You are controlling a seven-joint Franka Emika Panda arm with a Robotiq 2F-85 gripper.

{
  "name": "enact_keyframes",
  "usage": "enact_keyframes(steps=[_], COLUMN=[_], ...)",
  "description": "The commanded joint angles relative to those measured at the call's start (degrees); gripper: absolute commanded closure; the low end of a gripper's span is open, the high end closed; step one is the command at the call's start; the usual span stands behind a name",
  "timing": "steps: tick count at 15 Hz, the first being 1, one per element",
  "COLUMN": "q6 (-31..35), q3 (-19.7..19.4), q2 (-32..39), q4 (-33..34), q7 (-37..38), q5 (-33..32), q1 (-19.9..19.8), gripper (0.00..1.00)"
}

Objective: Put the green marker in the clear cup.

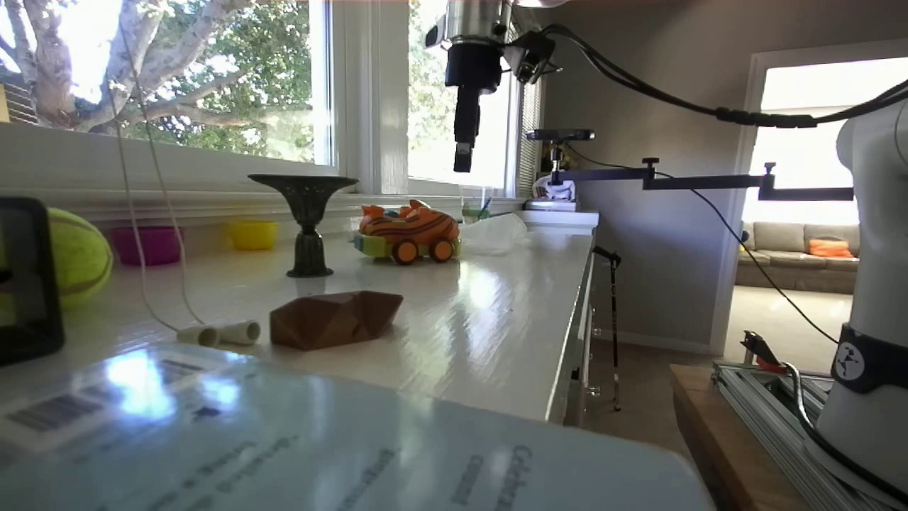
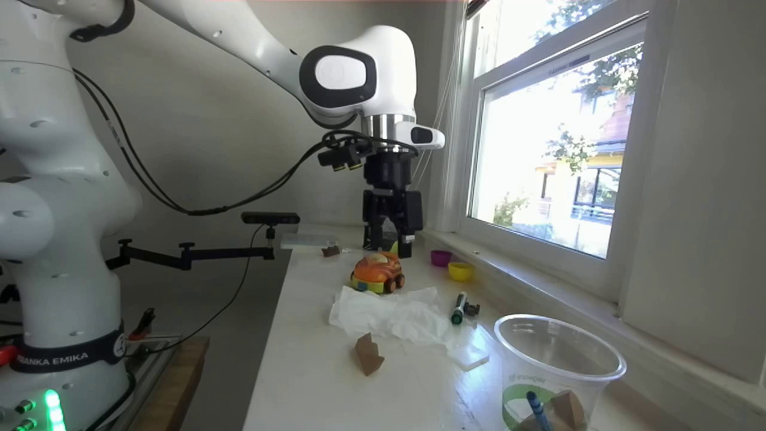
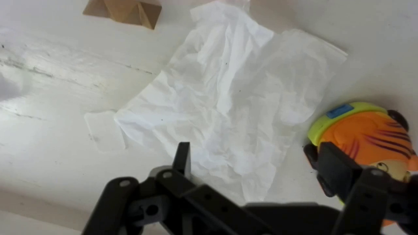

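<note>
The green marker (image 2: 459,307) lies on the white counter near the window side, with a small dark object touching or close to it. It does not show in the wrist view. The clear cup (image 2: 549,372) stands upright at the near right in an exterior view, with a blue crayon and brown pieces inside. The cup also shows small beside the window in an exterior view (image 1: 474,199). My gripper (image 2: 389,244) points down, open and empty, above the counter near the orange toy car. In the wrist view its fingers (image 3: 256,148) are spread wide above crumpled white paper.
The orange toy car (image 2: 378,272) and white paper (image 2: 392,314) lie on the counter. A brown faceted piece (image 2: 367,354), purple bowl (image 2: 441,258) and yellow bowl (image 2: 461,271) are around. A dark goblet (image 1: 308,227) and brown faceted bowl (image 1: 333,321) stand farther along.
</note>
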Motion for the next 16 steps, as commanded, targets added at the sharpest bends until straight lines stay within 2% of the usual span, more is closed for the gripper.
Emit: enact_keyframes(steps=[1, 4, 8, 10, 11, 14, 16], q6=[2.9, 3.6, -0.1, -1.7, -2.5, -3.0, -2.4], q3=[-3.5, -6.6, -16.5, -18.7, -15.6, -13.7, -11.6], q2=[0.9, 3.0, 6.7, 10.6, 12.6, 18.3, 21.7], q4=[1.1, 3.2, 6.7, 8.9, 10.1, 13.6, 15.8], q7=[-13.8, -26.8, -43.7, -52.3, -55.7, -62.1, -63.9], q5=[7.7, 14.0, 20.5, 23.2, 24.9, 27.1, 28.0], q1=[2.2, 3.5, 9.8, 8.8, 4.3, -0.2, -2.9], gripper=[0.00, 0.00, 0.00, 0.00, 0.00, 0.00, 0.00])
